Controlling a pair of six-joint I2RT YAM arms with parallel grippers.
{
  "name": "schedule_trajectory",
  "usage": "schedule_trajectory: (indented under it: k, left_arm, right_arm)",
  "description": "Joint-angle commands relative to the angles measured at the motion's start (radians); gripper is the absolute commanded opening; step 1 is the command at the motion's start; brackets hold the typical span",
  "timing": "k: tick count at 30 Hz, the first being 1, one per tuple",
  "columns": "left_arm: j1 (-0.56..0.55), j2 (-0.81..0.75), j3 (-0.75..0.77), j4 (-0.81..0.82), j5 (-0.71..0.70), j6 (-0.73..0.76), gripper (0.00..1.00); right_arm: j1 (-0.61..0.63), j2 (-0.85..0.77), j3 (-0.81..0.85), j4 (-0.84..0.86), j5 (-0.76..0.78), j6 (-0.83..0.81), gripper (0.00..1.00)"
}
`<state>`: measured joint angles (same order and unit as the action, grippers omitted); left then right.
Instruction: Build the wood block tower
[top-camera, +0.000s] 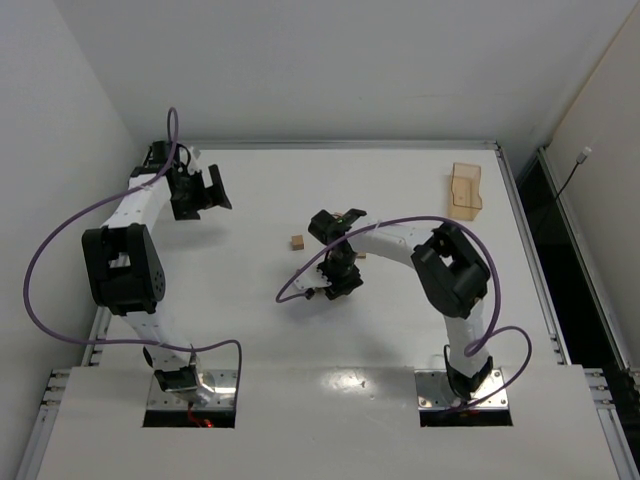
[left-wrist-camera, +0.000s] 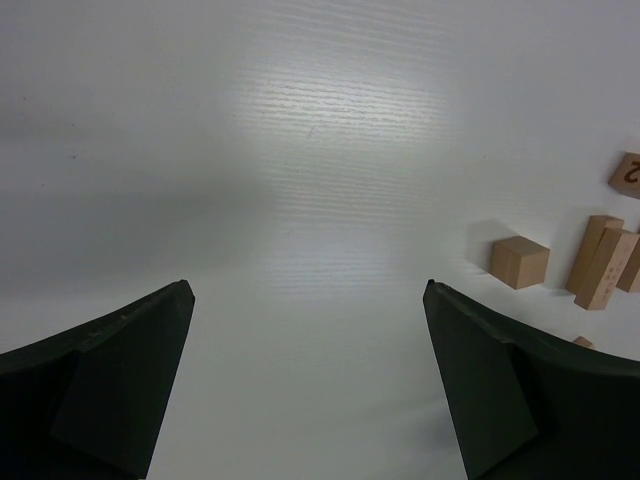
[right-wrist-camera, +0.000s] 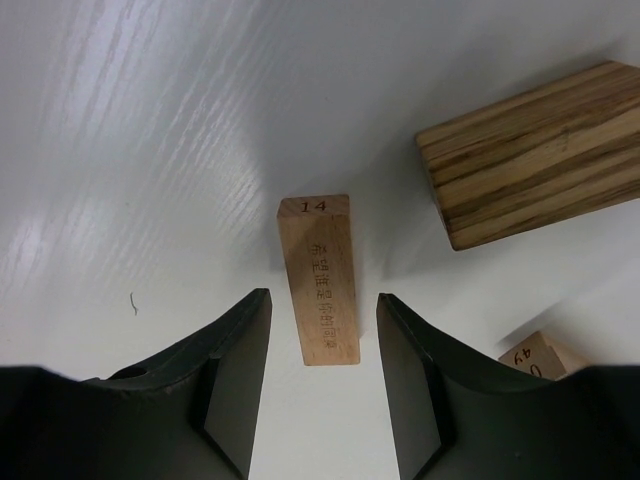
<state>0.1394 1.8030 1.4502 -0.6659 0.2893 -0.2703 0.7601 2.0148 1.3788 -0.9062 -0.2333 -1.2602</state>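
No stack shows; the light-tan wood blocks lie loose on the white table. In the right wrist view a short bar marked 14 (right-wrist-camera: 320, 280) lies flat, its near end between my right gripper's (right-wrist-camera: 323, 297) open fingers, with a gap on each side. A larger striped block (right-wrist-camera: 535, 155) lies to its right and a small numbered block (right-wrist-camera: 540, 355) at the lower right. From above, the right gripper (top-camera: 340, 285) points down at mid-table, with a small cube (top-camera: 297, 241) to its left. My left gripper (top-camera: 212, 190) is open and empty at the far left.
The left wrist view shows its open gripper (left-wrist-camera: 308, 290) over bare table, with a cube (left-wrist-camera: 520, 262), a few bars (left-wrist-camera: 600, 262) and a numbered block (left-wrist-camera: 628, 175) off to the right. A shallow light-wood tray (top-camera: 465, 190) stands at the back right. Purple cables loop beside both arms.
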Motion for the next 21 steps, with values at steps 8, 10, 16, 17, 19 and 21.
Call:
schedule_trajectory:
  k: [8,10,16,17,19,21]
  left_arm:
    - [0.014,0.021,0.053,0.0,0.002,0.005,1.0]
    - [0.014,0.03,0.053,0.0,0.002,0.005,1.0]
    - [0.014,0.039,0.053,0.0,0.002,-0.004,1.0]
    - [0.014,0.039,0.053,0.0,0.002,-0.004,1.0]
    - [0.014,0.029,0.053,0.0,0.002,-0.004,1.0]
    - [0.014,0.018,0.053,0.0,0.002,-0.004,1.0]
  right_arm:
    - [0.018,0.047,0.011,0.01,0.078,0.004,0.44]
    - [0.018,0.047,0.011,0.01,0.088,0.004,0.4]
    - [0.018,0.068,0.011,0.01,0.097,0.056,0.0]
    - [0.018,0.068,0.02,-0.002,0.097,0.065,0.0]
    - [0.007,0.038,0.02,-0.002,0.059,0.103,0.0]
    - [-0.004,-0.038,0.043,-0.013,0.008,0.164,0.0]
